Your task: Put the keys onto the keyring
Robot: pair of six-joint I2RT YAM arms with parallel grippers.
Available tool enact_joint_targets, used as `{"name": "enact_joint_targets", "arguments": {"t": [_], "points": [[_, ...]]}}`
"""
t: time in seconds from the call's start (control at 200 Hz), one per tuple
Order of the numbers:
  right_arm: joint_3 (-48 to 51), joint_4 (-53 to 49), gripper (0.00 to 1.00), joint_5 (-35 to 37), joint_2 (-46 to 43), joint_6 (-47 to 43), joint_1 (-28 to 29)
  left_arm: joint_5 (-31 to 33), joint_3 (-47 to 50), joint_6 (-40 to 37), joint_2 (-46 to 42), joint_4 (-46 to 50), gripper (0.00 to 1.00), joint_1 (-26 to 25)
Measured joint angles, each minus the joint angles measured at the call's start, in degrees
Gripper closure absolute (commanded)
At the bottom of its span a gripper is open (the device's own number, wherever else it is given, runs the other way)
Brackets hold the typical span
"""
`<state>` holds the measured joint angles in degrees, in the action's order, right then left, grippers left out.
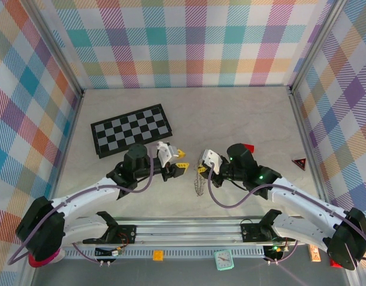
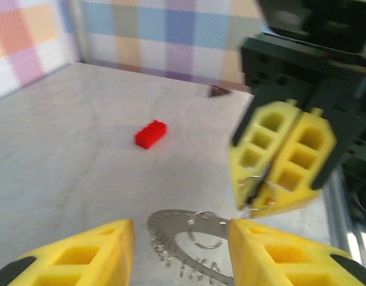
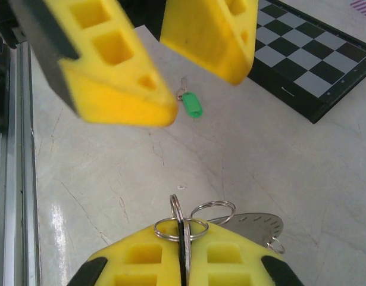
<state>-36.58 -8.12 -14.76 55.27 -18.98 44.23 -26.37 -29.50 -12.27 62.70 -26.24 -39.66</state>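
Evidently the right end effector clamps the keyring steady for threading; the left end effector gapes empty opposite, green key lying on the table.

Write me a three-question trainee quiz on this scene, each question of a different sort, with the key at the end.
1. True or false: the small metal key with the bright green plastic head already hangs on the thin silvery toothed metal keyring.
2. Fill in the blank: the yellow jaws of the left gripper stand ____, with nothing held between them.
3. Which gripper pinches the small wire rings of the keyring? A) left gripper B) right gripper C) neither

Key:
1. False. It lies apart from the keyring on the pale table.
2. Open.
3. B.
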Motion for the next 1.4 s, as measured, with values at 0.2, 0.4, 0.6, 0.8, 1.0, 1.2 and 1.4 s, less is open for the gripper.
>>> {"name": "enact_joint_targets", "arguments": {"t": [0.2, 0.4, 0.6, 0.8, 1.0, 1.2, 1.4], "points": [[-2.1, -0.5, 1.00, 0.4, 1.1, -0.2, 0.0, 14.9, -0.4, 3.3, -6.1, 0.8, 0.54, 0.0], [-7.2, 3.1, 1.00, -0.5, 9.0, -0.1, 0.0, 29.3, -1.8, 5.6, -9.1, 2.6, 0.52, 0.5], [-14.6, 11.0, 1.00, -2.4, 19.1, 1.2, 0.0, 38.9, -1.7, 9.0, -11.8, 2.8, 0.43, 1.5], [-17.2, 14.9, 1.00, -1.9, 26.3, 1.4, 0.0, 43.4, -0.3, 11.8, -13.3, 2.8, 0.41, 2.0], [-14.9, 8.9, 1.00, 1.8, 28.2, -1.9, -0.4, 44.5, 0.9, 13.6, -13.4, 2.8, 0.41, 2.1], [-12.6, -0.8, 1.00, 6.6, 26.6, -6.1, -0.8, 45.2, 1.1, 14.6, -13.3, 2.3, 0.41, 2.3], [-10.5, -10.3, 1.00, 12.3, 26.3, -8.8, -0.8, 46.4, 1.2, 15.5, -13.2, 2.2, 0.40, 2.5]]}}
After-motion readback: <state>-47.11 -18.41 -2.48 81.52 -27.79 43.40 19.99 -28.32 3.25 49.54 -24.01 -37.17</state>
